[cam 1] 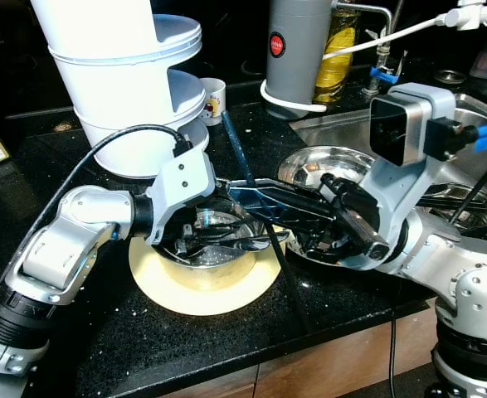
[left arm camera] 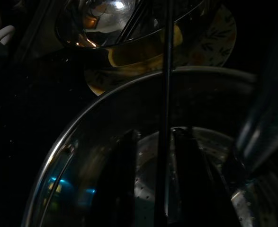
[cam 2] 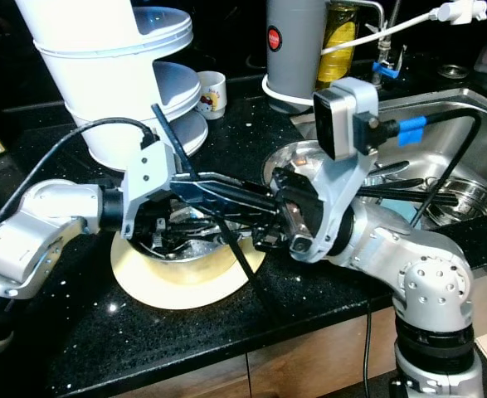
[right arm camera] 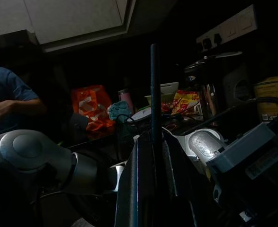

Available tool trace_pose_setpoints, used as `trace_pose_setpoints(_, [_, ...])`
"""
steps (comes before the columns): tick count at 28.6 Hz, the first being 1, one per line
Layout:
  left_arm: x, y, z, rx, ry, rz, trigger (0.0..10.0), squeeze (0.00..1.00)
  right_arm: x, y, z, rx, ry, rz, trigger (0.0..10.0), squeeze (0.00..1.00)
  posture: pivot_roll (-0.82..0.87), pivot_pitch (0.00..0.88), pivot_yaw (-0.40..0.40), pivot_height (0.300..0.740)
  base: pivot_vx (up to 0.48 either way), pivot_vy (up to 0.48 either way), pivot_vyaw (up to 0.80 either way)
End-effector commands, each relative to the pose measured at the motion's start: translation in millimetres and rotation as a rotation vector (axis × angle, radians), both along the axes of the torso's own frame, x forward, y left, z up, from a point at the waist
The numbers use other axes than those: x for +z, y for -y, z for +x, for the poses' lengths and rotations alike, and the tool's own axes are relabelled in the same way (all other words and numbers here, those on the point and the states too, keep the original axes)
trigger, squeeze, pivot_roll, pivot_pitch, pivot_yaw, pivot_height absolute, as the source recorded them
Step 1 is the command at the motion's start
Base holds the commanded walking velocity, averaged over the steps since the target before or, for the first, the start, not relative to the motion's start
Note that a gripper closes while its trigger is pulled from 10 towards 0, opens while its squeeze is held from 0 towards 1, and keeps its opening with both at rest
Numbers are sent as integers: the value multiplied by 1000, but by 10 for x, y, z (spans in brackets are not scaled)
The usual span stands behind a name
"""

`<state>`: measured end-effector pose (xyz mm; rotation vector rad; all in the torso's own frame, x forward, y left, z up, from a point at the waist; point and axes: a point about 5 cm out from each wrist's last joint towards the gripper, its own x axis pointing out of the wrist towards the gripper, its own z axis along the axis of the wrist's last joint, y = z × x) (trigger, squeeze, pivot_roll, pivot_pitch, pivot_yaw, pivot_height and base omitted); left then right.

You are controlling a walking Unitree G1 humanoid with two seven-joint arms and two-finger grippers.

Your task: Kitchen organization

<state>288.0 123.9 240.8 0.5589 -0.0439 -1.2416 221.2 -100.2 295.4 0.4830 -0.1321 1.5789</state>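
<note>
The steel bowl (cam 1: 214, 249) sits on the yellow plate (cam 1: 202, 290), on the tabletop left of the sink (cam 1: 467, 116). A long black rod (cam 2: 218, 217) leans across the bowl; the right gripper (cam 2: 264, 201) has its jaws clamped on the rod. The left gripper (cam 1: 195, 240) reaches into the bowl, jaws apart on both sides of the rod, and is nearer to the bowl.

plate (cam 1: 195, 297) on counter (cam 1: 102, 348), front centre | bowl (cam 1: 214, 255) on plate | second bowl (cam 1: 322, 165) right of it, beside sink (cam 1: 475, 112) | sink at far right | tubs (cam 1: 131, 91) stacked behind plate, left | cup (cam 1: 213, 100) just right of tubs | canister (cam 1: 297, 50) behind second bowl
</note>
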Motion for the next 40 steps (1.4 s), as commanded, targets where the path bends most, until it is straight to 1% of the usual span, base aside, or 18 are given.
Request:
trace_pose_setpoints(1, [-85,25,-32,-19,-40,20,0,0,-7,-25,-16,2,9,-14,10000,0,8,0,31,740,0,0,0])
trace_pose_setpoints(17, [-126,30,-41,-12,-62,19,0,0,-10,-27,-4,-10,11,-18,10000,0,8,0,32,740,0,0,0])
trace_pose_setpoints(18, [-73,14,2,27,-27,-14,0,0,-12,-28,2,-14,10,-16,10000,0,8,0,32,740,0,0,0])
trace_pose_setpoints(19, [-73,14,2,27,-27,-14,0,0,-12,-28,2,-14,10,-16,10000,0,8,0,32,740,0,0,0])
trace_pose_setpoints(21, [47,-23,74,95,34,-75,0,0,-11,-29,7,-18,9,-14,10000,0,8,0,32,740,0,0,0])
trace_pose_setpoints(22, [47,-23,74,95,34,-75,0,0,-11,-29,7,-18,9,-14,10000,0,8,0,32,740,0,0,0])
trace_pose_setpoints(23, [107,-49,106,128,58,-103,0,0,-10,-30,8,-19,8,-12,10000,0,9,0,32,740,0,0,0])
trace_pose_setpoints(24, [107,-49,106,128,58,-103,0,0,-10,-30,8,-19,8,-12,10000,0,9,0,32,740,0,0,0])
trace_pose_setpoints(27, [376,-202,204,266,155,-225,0,0,-3,-33,27,-30,8,-5,10000,0,9,0,32,740,0,0,0])
trace_pose_setpoints(30, [504,-261,200,303,184,-305,0,0,-2,-35,43,-40,7,1,10000,0,15,0,32,740,0,0,0])
trace_pose_setpoints(32, [610,-303,166,321,199,-406,0,0,-3,-34,89,-74,-2,13,10000,0,17,0,33,740,0,0,0])
trace_pose_setpoints(33, [640,-318,157,328,205,-437,0,0,-3,-33,108,-87,-6,17,10000,0,16,0,34,740,0,0,0])
trace_pose_setpoints(34, [690,-341,138,339,208,-507,0,0,-7,-25,145,-117,-15,23,10000,0,18,0,35,740,0,0,0])
trace_pose_setpoints(35, [690,-341,138,339,208,-507,0,0,-7,-25,145,-117,-15,23,10000,0,18,0,35,740,0,0,0])
trace_pose_setpoints(37, [712,-350,128,342,206,-546,0,0,-11,-19,164,-132,-21,25,10000,0,18,0,35,740,0,0,0])
trace_pose_setpoints(38, [744,-364,117,366,214,-606,0,0,-17,-2,209,-165,-34,31,10000,0,19,0,34,740,0,0,0])
trace_pose_setpoints(39, [744,-364,117,366,214,-606,0,0,-17,-2,209,-165,-34,31,10000,0,19,0,34,740,0,0,0])
trace_pose_setpoints(40, [776,-405,111,437,227,-699,0,0,-24,42,297,-227,-61,47,10000,0,18,0,32,740,0,0,0])
